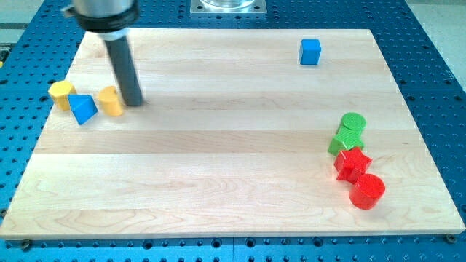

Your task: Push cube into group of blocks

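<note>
A blue cube (310,52) stands alone near the view's top right of the wooden board. A group of blocks sits at the right edge: a green cylinder (353,122), a green block (344,140) below it, a red star (352,163) and a red cylinder (367,191). My tip (133,102) rests on the board at the view's left, just right of a yellow-orange block (111,100). It is far from the blue cube.
A blue triangular block (83,108) and a yellow block (62,93) lie at the left edge beside the yellow-orange one. The wooden board (218,160) lies on a blue perforated table (437,73).
</note>
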Robot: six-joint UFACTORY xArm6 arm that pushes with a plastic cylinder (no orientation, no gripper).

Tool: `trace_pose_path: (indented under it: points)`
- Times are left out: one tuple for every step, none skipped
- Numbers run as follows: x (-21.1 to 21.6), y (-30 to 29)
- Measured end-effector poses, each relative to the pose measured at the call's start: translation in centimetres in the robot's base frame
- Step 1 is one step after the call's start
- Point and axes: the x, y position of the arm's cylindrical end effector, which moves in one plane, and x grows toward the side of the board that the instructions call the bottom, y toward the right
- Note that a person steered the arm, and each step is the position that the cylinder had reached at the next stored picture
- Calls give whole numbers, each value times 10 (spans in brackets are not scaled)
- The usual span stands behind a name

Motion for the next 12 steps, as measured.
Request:
trace_pose_path:
  points:
    - [1,2]
    - [5,81]
    - [-13,206]
    - [-31,335]
    - [-54,447]
    - [-108,459]
    - [-138,385]
    - [-115,255]
    - [-46,122]
    - [-36,129]
    - [-31,38]
    - [-26,5]
